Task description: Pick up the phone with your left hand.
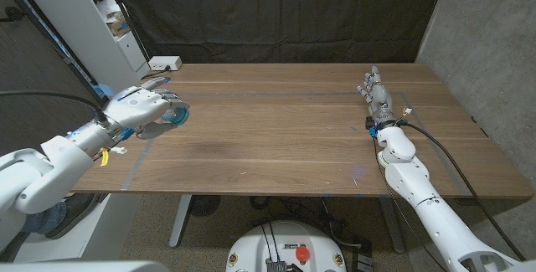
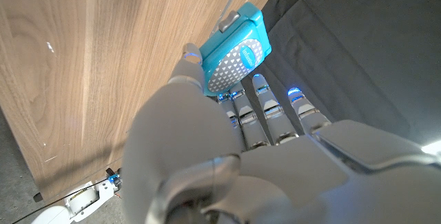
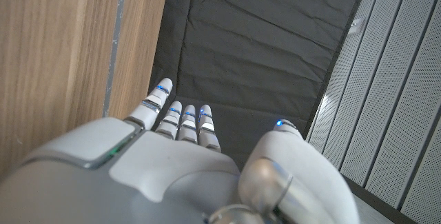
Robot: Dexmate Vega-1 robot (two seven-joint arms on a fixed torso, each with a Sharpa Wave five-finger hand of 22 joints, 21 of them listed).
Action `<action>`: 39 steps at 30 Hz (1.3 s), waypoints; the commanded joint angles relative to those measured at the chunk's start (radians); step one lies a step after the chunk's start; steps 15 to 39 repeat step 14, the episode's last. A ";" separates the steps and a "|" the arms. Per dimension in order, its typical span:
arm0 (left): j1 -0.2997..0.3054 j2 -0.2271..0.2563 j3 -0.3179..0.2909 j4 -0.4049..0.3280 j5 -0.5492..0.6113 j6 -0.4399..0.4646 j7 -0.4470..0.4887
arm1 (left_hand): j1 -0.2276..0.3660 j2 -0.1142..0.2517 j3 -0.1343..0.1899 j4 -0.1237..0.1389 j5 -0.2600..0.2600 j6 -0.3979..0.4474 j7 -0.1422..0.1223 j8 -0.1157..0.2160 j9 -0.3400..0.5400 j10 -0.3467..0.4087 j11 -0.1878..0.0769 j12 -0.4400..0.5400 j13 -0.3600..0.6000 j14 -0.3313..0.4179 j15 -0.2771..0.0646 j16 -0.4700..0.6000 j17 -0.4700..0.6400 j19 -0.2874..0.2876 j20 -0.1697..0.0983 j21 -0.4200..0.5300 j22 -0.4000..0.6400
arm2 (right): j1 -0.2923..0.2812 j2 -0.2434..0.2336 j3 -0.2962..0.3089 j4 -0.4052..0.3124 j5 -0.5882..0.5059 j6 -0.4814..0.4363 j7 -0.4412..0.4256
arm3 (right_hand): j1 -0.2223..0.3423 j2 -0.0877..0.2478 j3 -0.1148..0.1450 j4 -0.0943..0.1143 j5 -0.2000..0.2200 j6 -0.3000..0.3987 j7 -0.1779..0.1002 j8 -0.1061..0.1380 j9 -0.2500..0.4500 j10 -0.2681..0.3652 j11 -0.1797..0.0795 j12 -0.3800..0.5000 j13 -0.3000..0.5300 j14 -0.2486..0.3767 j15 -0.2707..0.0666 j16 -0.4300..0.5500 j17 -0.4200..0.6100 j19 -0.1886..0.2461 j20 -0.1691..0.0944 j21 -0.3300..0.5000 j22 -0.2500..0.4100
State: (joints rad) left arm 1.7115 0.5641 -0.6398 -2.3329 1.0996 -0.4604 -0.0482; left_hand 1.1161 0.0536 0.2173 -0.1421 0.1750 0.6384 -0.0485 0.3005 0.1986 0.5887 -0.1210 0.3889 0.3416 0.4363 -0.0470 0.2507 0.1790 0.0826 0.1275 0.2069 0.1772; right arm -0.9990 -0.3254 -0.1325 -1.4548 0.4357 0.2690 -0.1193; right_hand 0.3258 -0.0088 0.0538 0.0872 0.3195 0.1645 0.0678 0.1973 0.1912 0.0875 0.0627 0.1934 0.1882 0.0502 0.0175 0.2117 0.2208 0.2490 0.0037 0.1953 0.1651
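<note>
My left hand (image 1: pixel 142 107) grips the teal phone (image 2: pixel 236 50) between thumb and fingers, at the table's (image 1: pixel 276 138) left edge. My right hand (image 1: pixel 377 92) holds nothing, fingers straight, at the far right.

Head camera looks down on table (image 1: pixel 276 138); 2 wrist cameras close along it.

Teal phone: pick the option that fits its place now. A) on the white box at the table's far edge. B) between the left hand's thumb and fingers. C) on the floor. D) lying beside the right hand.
B: in the left wrist view the teal phone sits between the thumb and fingers of the left hand.
</note>
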 commanded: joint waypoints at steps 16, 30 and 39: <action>-0.050 -0.024 -0.009 0.014 -0.027 -0.044 -0.025 | 0.006 0.028 -0.004 0.005 0.009 0.079 -0.027 -0.002 0.007 0.036 -0.028 0.003 0.011 0.007 -0.053 -0.007 0.002 0.009 0.010 -0.003 0.002 | 0.009 0.001 -0.008 0.013 -0.014 0.000 -0.021 | -0.003 0.008 -0.004 0.001 0.008 0.011 0.003 0.004 0.001 0.010 -0.001 0.005 0.002 0.010 0.006 0.007 0.002 0.005 0.001 -0.003 0.006; -0.050 -0.024 -0.009 0.014 -0.027 -0.044 -0.025 | 0.006 0.028 -0.004 0.005 0.009 0.079 -0.027 -0.002 0.007 0.036 -0.028 0.003 0.011 0.007 -0.053 -0.007 0.002 0.009 0.010 -0.003 0.002 | 0.009 0.001 -0.008 0.013 -0.014 0.000 -0.021 | -0.003 0.008 -0.004 0.001 0.008 0.011 0.003 0.004 0.001 0.010 -0.001 0.005 0.002 0.010 0.006 0.007 0.002 0.005 0.001 -0.003 0.006; -0.050 -0.024 -0.009 0.014 -0.027 -0.044 -0.025 | 0.006 0.028 -0.004 0.005 0.009 0.079 -0.027 -0.002 0.007 0.036 -0.028 0.003 0.011 0.007 -0.053 -0.007 0.002 0.009 0.010 -0.003 0.002 | 0.009 0.001 -0.008 0.013 -0.014 0.000 -0.021 | -0.003 0.008 -0.004 0.001 0.008 0.011 0.003 0.004 0.001 0.010 -0.001 0.005 0.002 0.010 0.006 0.007 0.002 0.005 0.001 -0.003 0.006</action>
